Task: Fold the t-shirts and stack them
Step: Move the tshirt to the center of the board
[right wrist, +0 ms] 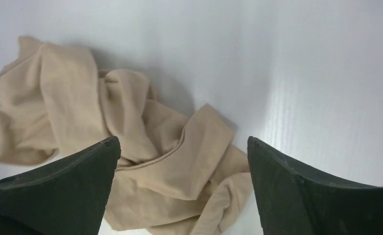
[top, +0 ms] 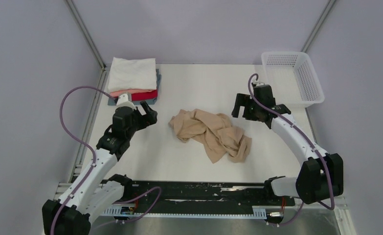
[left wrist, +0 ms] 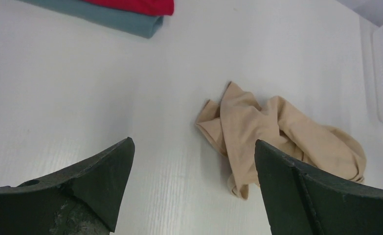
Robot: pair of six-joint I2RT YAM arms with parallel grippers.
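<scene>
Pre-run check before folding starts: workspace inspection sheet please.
Surface: white table, no marks seen.
Job's things: tan t-shirt crumpled mid-table, unfolded; folded stack far left, white on top, red and blue-grey under it.
Clutter: white mesh basket far right, looks empty.
Grippers: left gripper and right gripper open, holding nothing, flanking the tan t-shirt.
Cables: purple cables loop off both arms, clear of the cloth.
Surroundings: plain walls, metal frame posts.
</scene>
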